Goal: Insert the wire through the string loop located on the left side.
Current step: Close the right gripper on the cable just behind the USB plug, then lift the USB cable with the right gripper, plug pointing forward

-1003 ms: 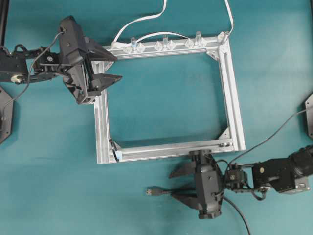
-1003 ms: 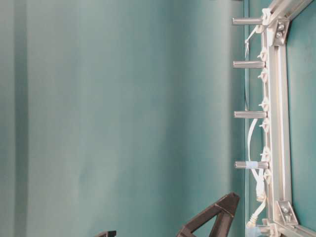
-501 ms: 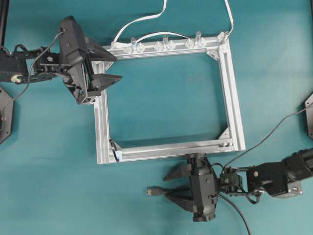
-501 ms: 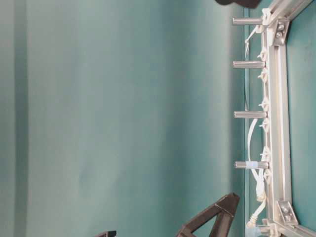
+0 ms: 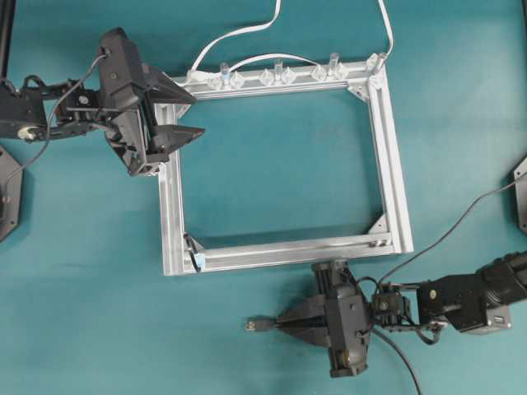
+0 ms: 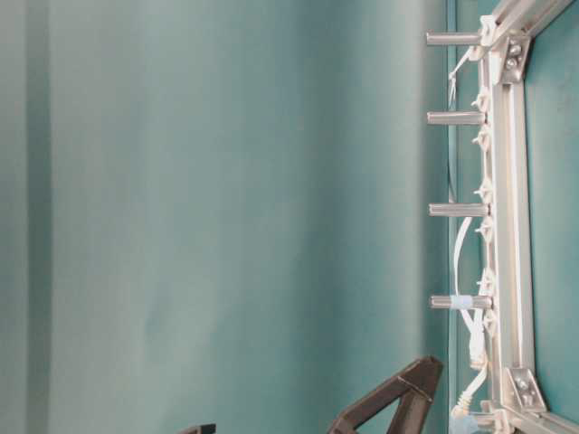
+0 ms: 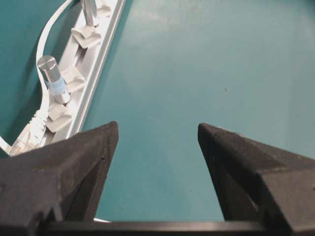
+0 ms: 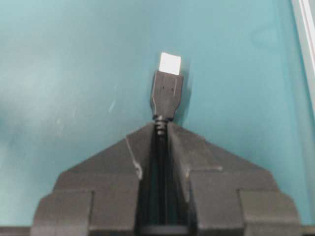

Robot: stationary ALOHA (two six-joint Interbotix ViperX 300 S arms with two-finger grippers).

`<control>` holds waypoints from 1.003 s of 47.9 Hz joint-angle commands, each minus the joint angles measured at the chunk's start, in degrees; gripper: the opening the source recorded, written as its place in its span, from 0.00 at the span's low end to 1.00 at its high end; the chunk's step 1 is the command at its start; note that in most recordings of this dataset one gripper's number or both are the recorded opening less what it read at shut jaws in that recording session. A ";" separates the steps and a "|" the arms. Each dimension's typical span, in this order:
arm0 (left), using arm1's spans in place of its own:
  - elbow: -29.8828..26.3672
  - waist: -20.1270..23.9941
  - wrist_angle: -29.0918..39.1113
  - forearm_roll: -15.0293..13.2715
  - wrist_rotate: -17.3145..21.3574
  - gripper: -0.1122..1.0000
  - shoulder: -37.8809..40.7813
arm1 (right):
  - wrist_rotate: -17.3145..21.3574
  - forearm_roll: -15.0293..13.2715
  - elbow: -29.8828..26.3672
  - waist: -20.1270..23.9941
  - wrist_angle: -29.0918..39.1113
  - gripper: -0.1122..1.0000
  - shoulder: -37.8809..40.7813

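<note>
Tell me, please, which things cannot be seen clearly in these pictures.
- String loop: too small in the overhead view to show its opening; absent from the other views.
- Wire: in the right wrist view, the right gripper covers part of it behind the plug.
- Left gripper: cut off by the table-level view's bottom edge.

The string loop (image 5: pixel 192 251) sits in the near left corner of the silver frame (image 5: pixel 395 177), and it is too tiny to make out its shape. The wire (image 8: pixel 166 93) goes in between the fingers of the right gripper (image 8: pixel 161 132), so the part in there is mostly hidden. The white cable (image 5: pixel 244 31) runs off the top edge. From table level, only parts of the left gripper's two black fingers poke in at the bottom.
</note>
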 commanded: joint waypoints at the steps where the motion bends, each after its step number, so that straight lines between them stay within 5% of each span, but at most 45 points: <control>1: -0.53 -0.18 -0.35 0.18 0.18 0.78 -0.79 | -0.26 -0.44 0.53 -0.18 0.79 0.19 -0.97; 48: 0.18 -0.62 -0.35 0.18 0.00 0.78 -2.81 | -5.36 -0.44 1.05 -0.35 5.80 0.19 -7.21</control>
